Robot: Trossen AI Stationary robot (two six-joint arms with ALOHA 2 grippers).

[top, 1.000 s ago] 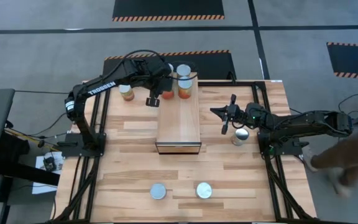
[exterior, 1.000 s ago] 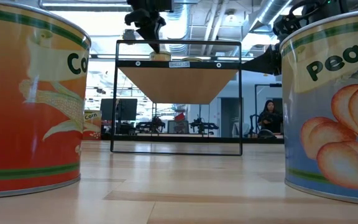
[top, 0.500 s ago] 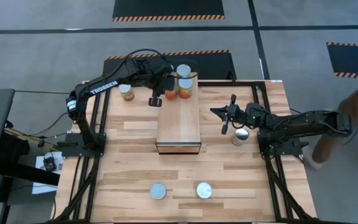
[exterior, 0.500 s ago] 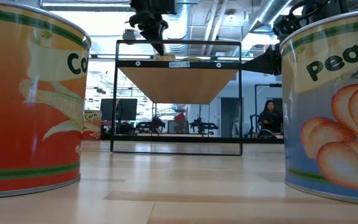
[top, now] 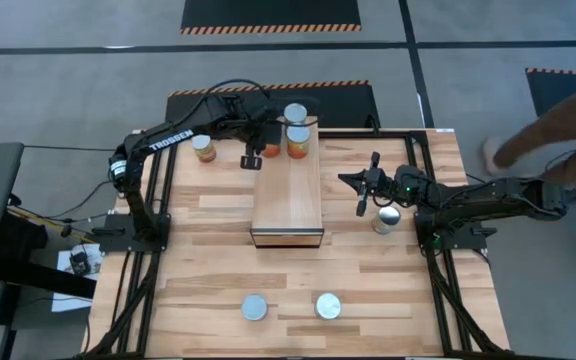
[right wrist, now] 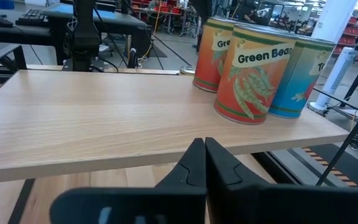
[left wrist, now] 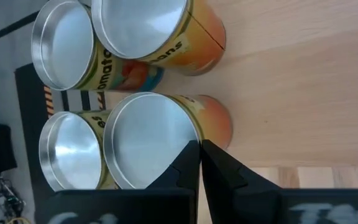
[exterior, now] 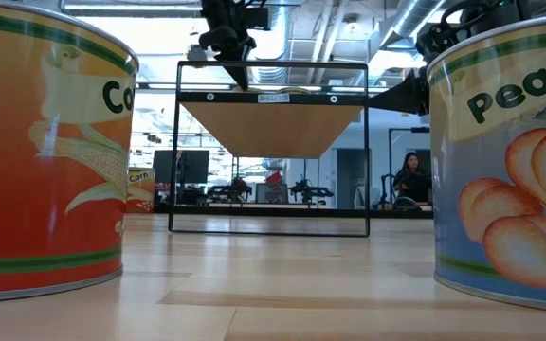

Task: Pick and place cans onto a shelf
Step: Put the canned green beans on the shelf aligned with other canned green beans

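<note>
Four cans shelved, four left on the bench.

Four small cylindrical tins with silvery tops and orange or blue-green labels (left wrist: pixel 145 43) stood bunched at the far end of the long light-wood box shelf (top: pixel 288 195), though the count was hard to confirm from above. One more tin (top: pixel 204 148) sat left of it, a silver-topped one (top: pixel 387 217) right, and two (top: pixel 255 307) near the front of the slatted wooden bench (top: pixel 208 260). The left gripper (top: pixel 250 161), fingers together and empty, hovered beside the cluster; the right gripper (top: pixel 367 187), likewise pinched together on nothing, hung near the right tin.
</note>
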